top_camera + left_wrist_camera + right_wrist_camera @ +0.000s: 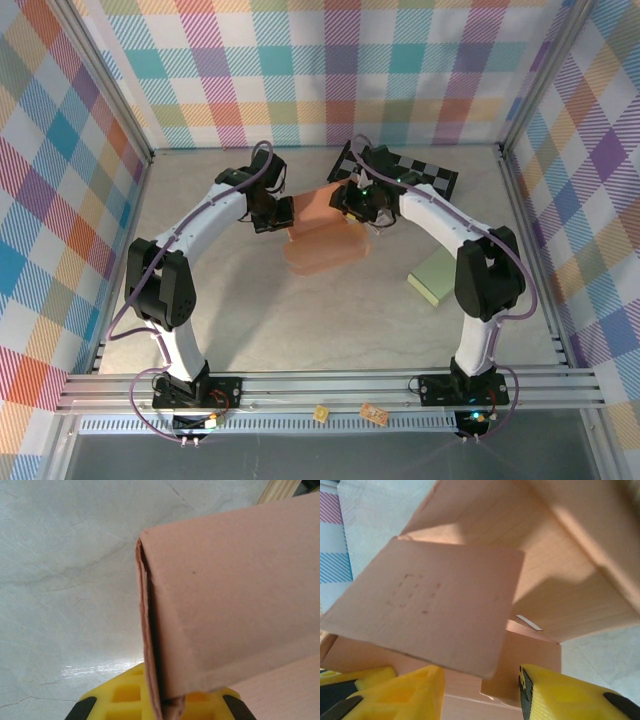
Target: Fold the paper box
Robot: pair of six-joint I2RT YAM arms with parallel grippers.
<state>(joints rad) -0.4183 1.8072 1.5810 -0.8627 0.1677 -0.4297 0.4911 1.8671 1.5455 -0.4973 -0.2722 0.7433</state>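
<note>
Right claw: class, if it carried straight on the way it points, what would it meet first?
The paper box: its pink flap lies straight ahead of the right claw, partly between its yellow fingers. How near is hard to judge.

A pale grey table [260,310] with faint marble veins spreads out in front of me. Near its middle is a salmon-pink paper box [322,238], partly unfolded. Its lowest flap seems to lie flat on the surface. On my right, well apart from the box, a light green pad [436,276] lies flat. At the far edge, just behind the box, a black-and-white checkerboard [425,172] lies at a slant.
</note>
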